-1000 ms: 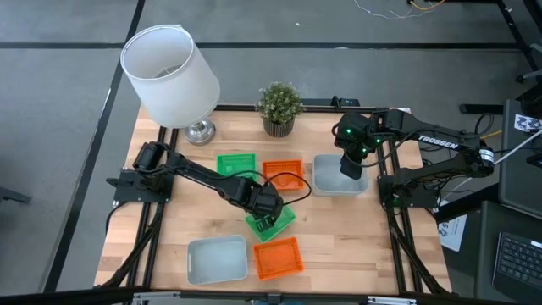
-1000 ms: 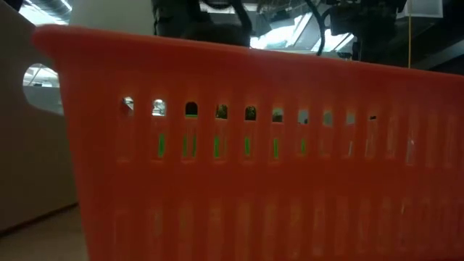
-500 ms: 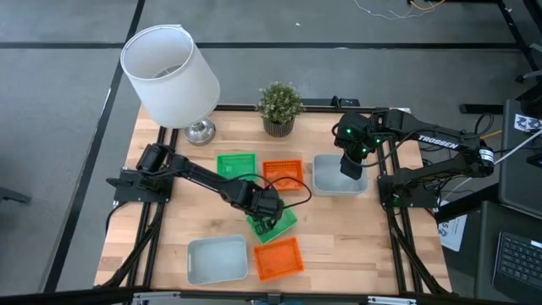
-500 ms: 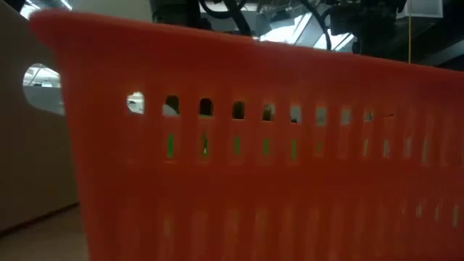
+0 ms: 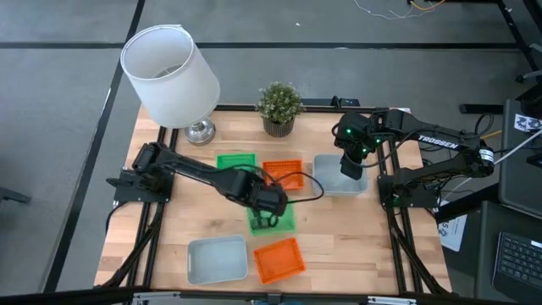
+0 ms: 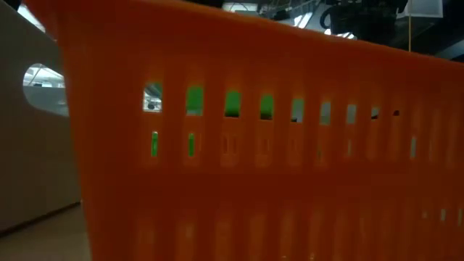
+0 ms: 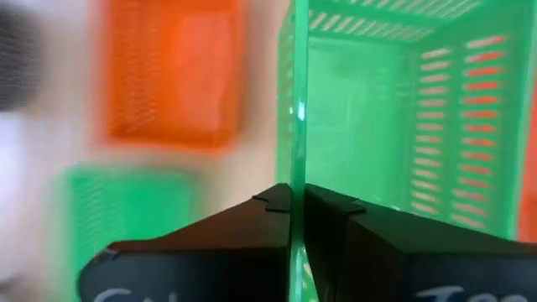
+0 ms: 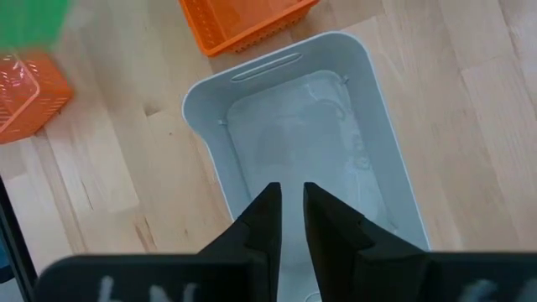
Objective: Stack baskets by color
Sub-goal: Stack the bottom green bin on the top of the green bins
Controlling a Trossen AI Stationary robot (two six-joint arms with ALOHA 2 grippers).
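Baskets lie across the middle of the high view, and 1 of them has just changed hands: the left gripper [image 5: 269, 212], part open a second ago over the green basket [image 5: 273, 216] at centre frame, has now closed on that basket's wall. The left wrist view shows the 2 dark fingers pinched onto the thin green rim [image 7: 292, 168], with the basket's slotted walls beyond. The basket also sits squarer than before — it was skewed, corner toward the orange basket [image 5: 279, 258] at lower centre, and now lies nearly straight, so the grip has probably begun to drag or lift it.

For the task this looks like the start of a carry. The likely target is the other green basket [image 5: 236, 162], just left of centre and above, beside a second orange basket [image 5: 284, 172].

The right gripper [image 5: 351, 165] hangs at right of centre over a pale grey basket [image 5: 340, 182] — its fingers are narrowly parted above the floor [image 8: 302, 151], holding nothing I can make out. Another grey basket [image 5: 218, 259] waits at lower left.
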